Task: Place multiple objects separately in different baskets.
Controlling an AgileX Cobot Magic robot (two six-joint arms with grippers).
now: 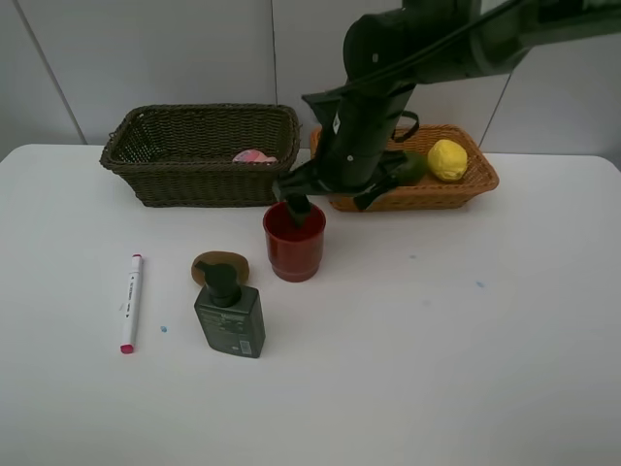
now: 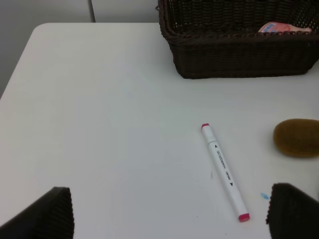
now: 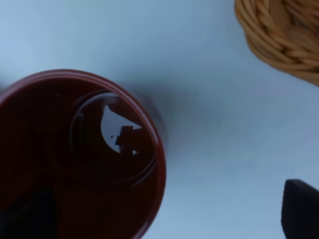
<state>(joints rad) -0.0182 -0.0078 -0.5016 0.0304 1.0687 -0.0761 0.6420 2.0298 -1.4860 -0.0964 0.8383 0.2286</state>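
Sorting partly done: pink bottle (image 1: 253, 155) in the dark basket (image 1: 146, 163), yellow lemon (image 1: 447, 159) and green avocado (image 1: 408, 168) in the tan basket (image 1: 477, 184). Left on the table (image 1: 437, 369): red cup (image 1: 294, 250), brown kiwi (image 1: 221, 258), pump bottle (image 1: 231, 322), white marker (image 1: 130, 301). Right gripper (image 1: 330, 202) angled down over the cup, fingers spread wide, one tip apparently inside the rim, nothing clamped. Left gripper (image 2: 169, 211) well above the marker, fingers apart too

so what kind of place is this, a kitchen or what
Probably a robot test bench in a lab: a plain white tabletop against blank pale wall panels, a black robot arm reaching over it, and a dark olive-brown woven wicker basket for sorting.
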